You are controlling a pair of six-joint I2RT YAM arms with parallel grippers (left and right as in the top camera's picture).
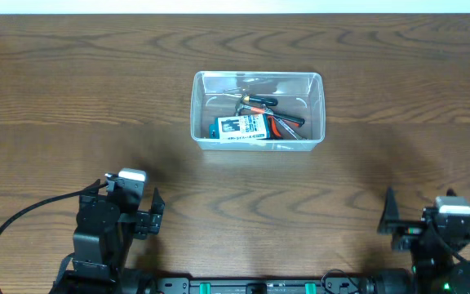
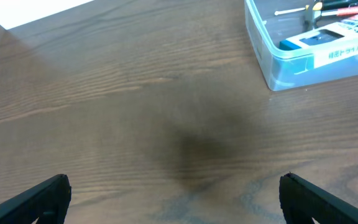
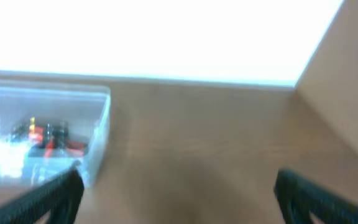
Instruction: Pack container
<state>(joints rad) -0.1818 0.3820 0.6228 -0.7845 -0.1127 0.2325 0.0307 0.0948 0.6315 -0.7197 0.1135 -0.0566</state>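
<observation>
Left claw (image 2: 174, 186) and right claw (image 3: 178, 182) spread wide — container (image 1: 195, 106) holds tools (image 1: 261, 103).

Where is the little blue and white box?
In the overhead view, the blue-and-white box lies inside the clear container in the middle of the table. It sits against the container's near wall, just left of the red-handled tools.

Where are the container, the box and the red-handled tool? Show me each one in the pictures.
container (image 1: 195, 106), overhead view, on its left wall.
box (image 1: 240, 127), overhead view, on its white label.
red-handled tool (image 1: 287, 127), overhead view, on a red handle.
</observation>
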